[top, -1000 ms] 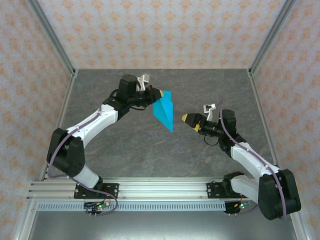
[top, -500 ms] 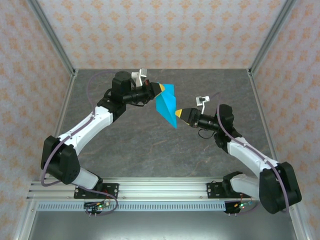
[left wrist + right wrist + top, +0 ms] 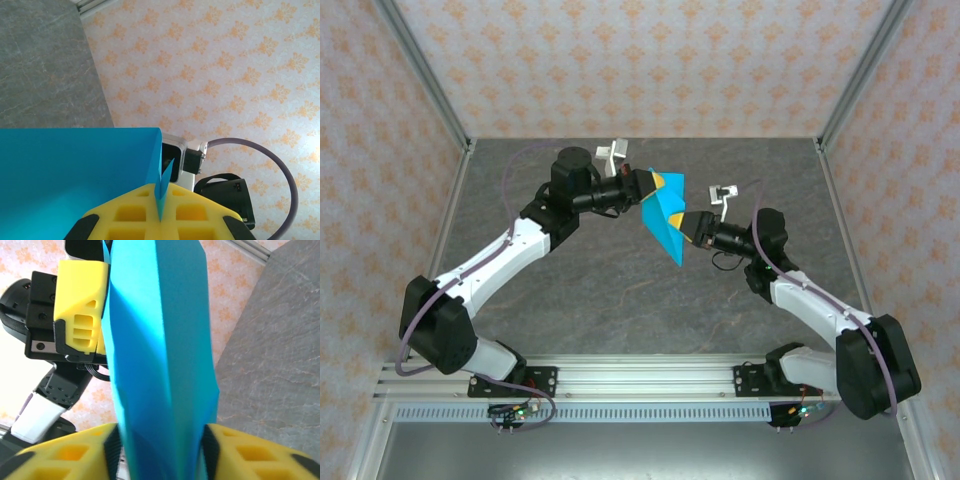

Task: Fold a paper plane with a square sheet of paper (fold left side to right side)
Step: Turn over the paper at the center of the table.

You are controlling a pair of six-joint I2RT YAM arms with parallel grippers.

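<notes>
Right gripper [image 3: 687,224] reached the paper plane [image 3: 664,232] — left gripper [image 3: 657,183] pinches it.

Grey marbled table [image 3: 620,290]

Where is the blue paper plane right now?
In the top view the paper plane is held up over the middle of the grey table, pinched at its far end by the left hand, its near part between the fingers of the right hand.

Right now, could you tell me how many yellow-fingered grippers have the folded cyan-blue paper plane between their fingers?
2. The left gripper pinches the cyan-blue paper plane at its upper end; the right gripper straddles its middle.
</notes>
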